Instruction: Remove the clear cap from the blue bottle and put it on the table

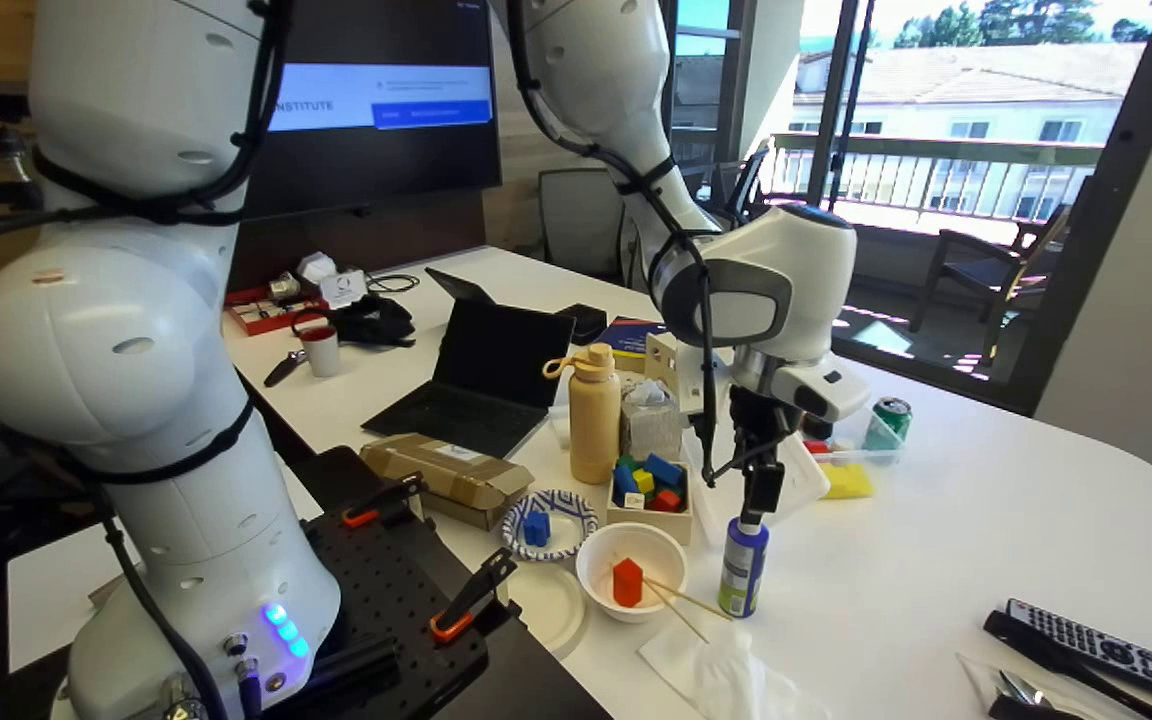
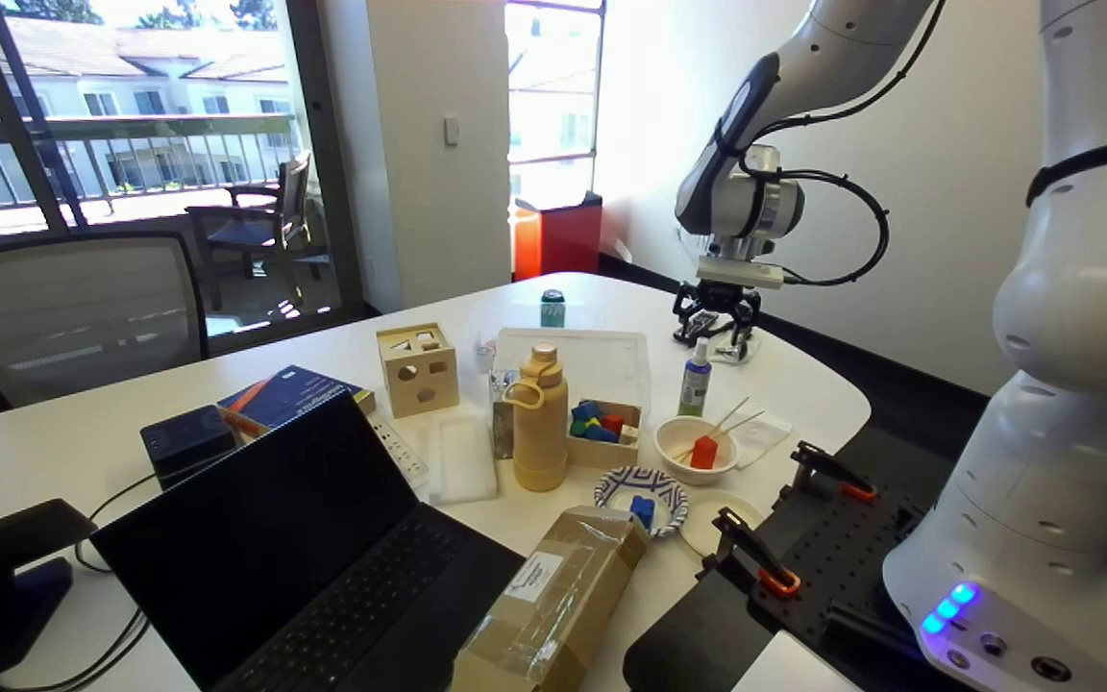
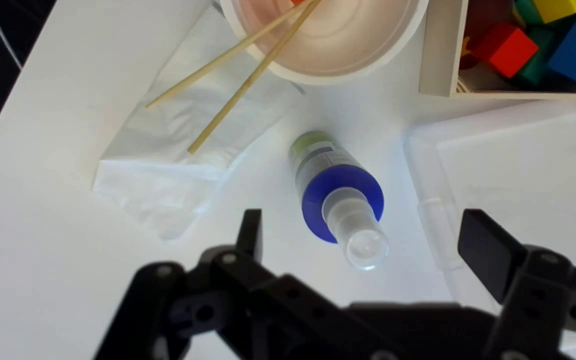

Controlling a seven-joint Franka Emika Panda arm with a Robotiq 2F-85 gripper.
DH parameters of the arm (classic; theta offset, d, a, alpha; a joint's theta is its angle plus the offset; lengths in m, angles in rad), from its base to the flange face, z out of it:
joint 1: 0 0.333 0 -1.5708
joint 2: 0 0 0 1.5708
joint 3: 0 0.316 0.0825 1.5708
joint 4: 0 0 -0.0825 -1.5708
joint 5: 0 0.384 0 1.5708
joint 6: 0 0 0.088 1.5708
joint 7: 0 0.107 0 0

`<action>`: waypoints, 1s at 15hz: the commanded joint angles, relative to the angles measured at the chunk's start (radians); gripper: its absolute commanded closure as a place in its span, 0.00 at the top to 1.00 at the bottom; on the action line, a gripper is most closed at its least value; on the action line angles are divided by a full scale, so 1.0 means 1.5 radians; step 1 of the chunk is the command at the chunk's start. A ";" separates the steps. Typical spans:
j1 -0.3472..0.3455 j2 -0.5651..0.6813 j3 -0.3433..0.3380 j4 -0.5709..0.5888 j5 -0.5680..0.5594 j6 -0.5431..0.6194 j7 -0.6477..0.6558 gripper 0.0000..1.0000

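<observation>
The blue bottle (image 1: 742, 572) stands upright on the white table (image 1: 896, 600). It also shows in an exterior view (image 2: 695, 386) and in the wrist view (image 3: 314, 202). The clear cap (image 3: 353, 222) sits on the bottle's top, translucent and whitish; it also shows in an exterior view (image 2: 701, 348). My gripper (image 3: 363, 240) is open and empty. In the wrist view its fingers stand wide apart on either side of the cap, touching nothing. In an exterior view the gripper (image 1: 762, 490) hangs over the bottle and hides most of the cap.
A white bowl (image 3: 348, 50) holds a red block and two sticks (image 3: 254, 76), which stick out near the bottle. A napkin (image 3: 168, 195), a block box (image 3: 440, 65) and a clear plastic lid (image 3: 518, 165) lie around it. A tall yellow bottle (image 1: 594, 430) stands farther off.
</observation>
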 commanded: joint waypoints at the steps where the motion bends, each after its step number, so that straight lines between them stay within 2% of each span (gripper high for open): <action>1: -0.004 0.036 0.006 0.038 0.008 0.006 0.011 1.00; 3: -0.005 0.049 0.008 0.051 0.008 0.004 0.011 1.00; 5: -0.007 0.060 0.011 0.061 0.009 0.002 0.009 0.72; 14: -0.018 0.050 0.016 0.061 0.018 -0.006 0.005 0.05; 15: -0.020 0.046 0.013 0.060 0.020 -0.006 0.008 0.05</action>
